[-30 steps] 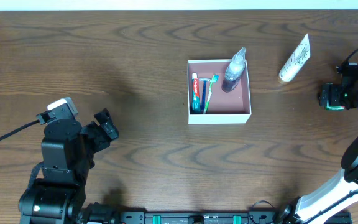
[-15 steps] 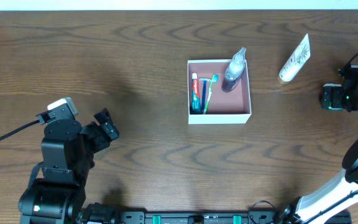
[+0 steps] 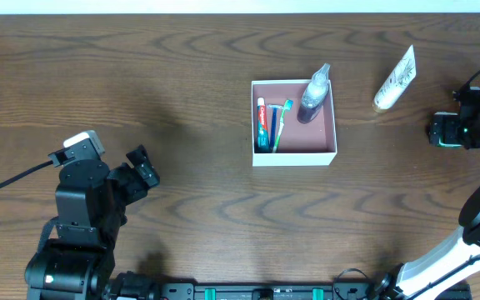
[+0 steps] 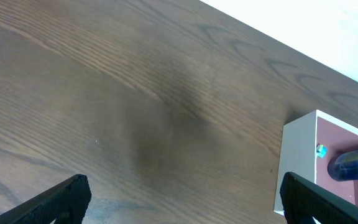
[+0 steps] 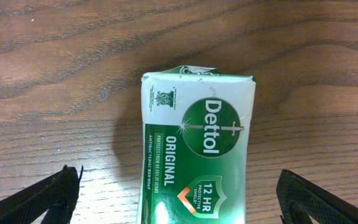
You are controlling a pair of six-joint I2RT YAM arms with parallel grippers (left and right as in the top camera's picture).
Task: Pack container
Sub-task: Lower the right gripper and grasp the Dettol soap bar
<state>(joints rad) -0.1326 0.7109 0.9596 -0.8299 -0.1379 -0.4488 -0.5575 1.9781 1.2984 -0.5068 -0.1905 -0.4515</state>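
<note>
Right gripper (image 5: 179, 202) above the green Dettol soap packet (image 5: 197, 162), which lies flat on the table (image 3: 182, 225) close to its right edge; the fingers stand wide apart on either side of the packet's narrow width and hold nothing. Left gripper (image 3: 143, 165), likewise spread and empty, sits toward the near-left corner, well apart from everything. The container (image 3: 294, 157) stands about mid-table, slightly toward the far edge. Against its left wall lie a toothpaste tube (image 3: 262, 123), a blue razor and a toothbrush (image 3: 278, 123) side by side; a clear bottle (image 3: 313, 94) leans in the far-right corner, cap over the rim; the near-right part of the pink floor is bare. A white tube (image 3: 396, 77) remains outside, near the far-right corner of the table. The step in hand is judged to be picking up the soap: descend squarely, keep the packet centred between the fingers, close across its short sides since the glossy wrapper may slip, then set it on the bare floor area, clear of the bottle.
</note>
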